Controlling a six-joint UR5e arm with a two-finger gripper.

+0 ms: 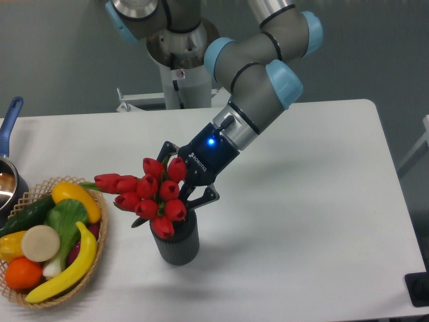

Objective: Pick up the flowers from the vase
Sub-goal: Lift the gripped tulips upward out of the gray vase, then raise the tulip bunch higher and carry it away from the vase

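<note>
The flowers [149,194], a bunch of red tulip buds on green stems, lean up and to the left over the vase [177,243]. The vase is a small dark grey ribbed cylinder standing upright on the white table. My gripper [181,182] reaches in from the upper right and is shut on the stems just behind the buds. The stem ends are hidden behind the buds and the vase rim. I cannot tell whether they are still inside the vase.
A wicker basket [94,258] with fruit and vegetables sits at the front left, close to the leftmost buds. A blue-handled pot [9,144] shows at the left edge. The shiny metal robot pedestal [181,54] stands behind the table.
</note>
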